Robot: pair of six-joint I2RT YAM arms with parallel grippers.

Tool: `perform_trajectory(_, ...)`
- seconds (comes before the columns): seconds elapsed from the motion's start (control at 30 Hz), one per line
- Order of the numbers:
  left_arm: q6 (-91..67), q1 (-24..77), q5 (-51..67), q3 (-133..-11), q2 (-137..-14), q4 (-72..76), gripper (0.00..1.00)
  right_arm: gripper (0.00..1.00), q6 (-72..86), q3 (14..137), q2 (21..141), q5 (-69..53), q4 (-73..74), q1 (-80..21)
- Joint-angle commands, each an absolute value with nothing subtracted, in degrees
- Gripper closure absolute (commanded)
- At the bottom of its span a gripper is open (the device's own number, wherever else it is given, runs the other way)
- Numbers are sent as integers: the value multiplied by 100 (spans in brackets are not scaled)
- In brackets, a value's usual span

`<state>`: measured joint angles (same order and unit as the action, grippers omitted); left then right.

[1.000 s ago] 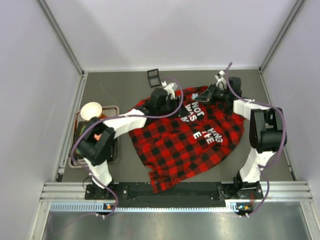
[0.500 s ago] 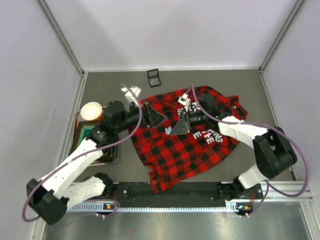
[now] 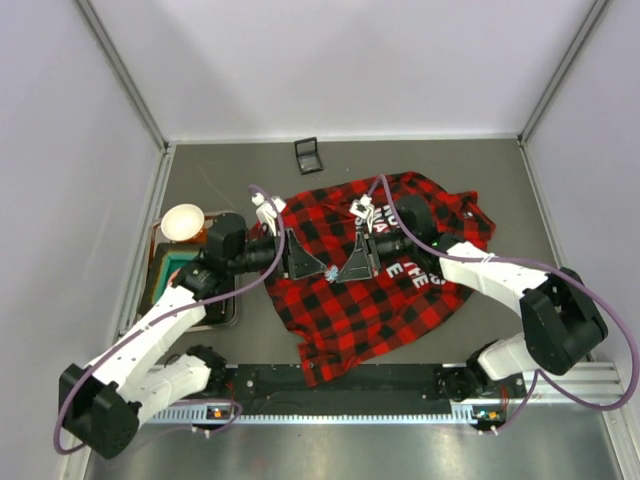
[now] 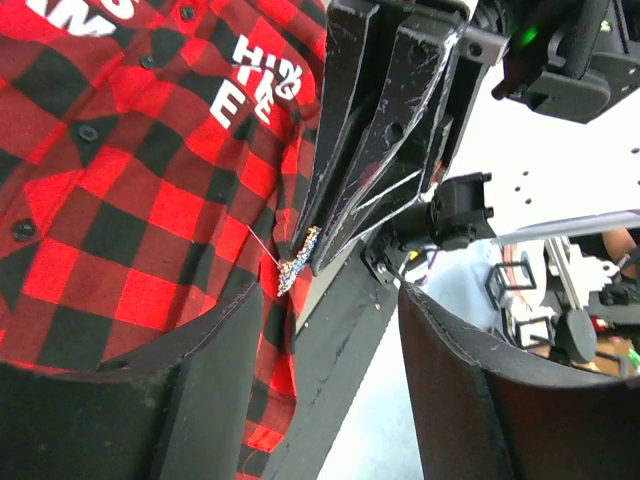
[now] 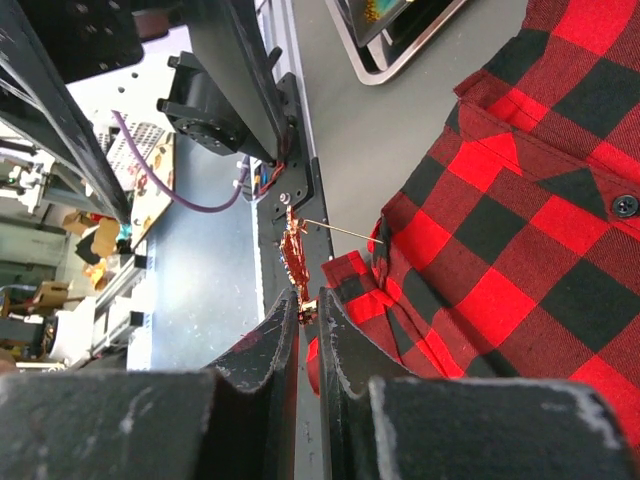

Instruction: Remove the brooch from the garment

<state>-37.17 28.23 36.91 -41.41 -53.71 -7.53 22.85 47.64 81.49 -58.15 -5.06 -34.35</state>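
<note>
Between the right fingers (image 5: 262, 345), the brooch (image 5: 294, 258), tightly pinched; left fingers (image 4: 480, 400) wide apart.

Blk square box (image 3: 308, 155) nr far wall; wht cup (image 3: 182, 222) at tray's (image 3: 228, 308) far end, left side.

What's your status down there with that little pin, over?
Right gripper shut on brooch. Left gripper open alongside. Pin looks clear of garment edge. Nothing in the way.
</note>
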Motion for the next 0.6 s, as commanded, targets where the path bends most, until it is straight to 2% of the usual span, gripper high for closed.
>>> perform_trajectory(0.0,-3595,2804,4447,-4324,-5712,-536,41,100,2346,4772,7945,-5959,-931,-3445)
perform_trajectory(0.2,-2875,2804,4343,-4832,-6161,-1377,47,100,2636,4896,8121,-6090,-1308,-3428)
perform_trajectory(0.3,-2768,2804,4114,-4922,-6223,-1476,41,100,2698,4930,8182,-6108,-1415,-3428)
perform_trajectory(0.33,-2821,2795,4061,-4904,-6231,-1424,36,100,2663,4948,8183,-6126,-1363,-3428)
perform_trajectory(0.43,-2909,2795,4034,-4773,-6275,-1179,32,100,2680,4931,8191,-6196,-1467,-3437)
perform_trajectory(0.53,-3032,2804,4394,-4641,-6389,-889,37,100,2733,4913,8217,-6240,-1520,-3428)
perform_trajectory(0.57,-3032,2804,4473,-4641,-6416,-870,42,100,2759,4913,8235,-6266,-1547,-3436)
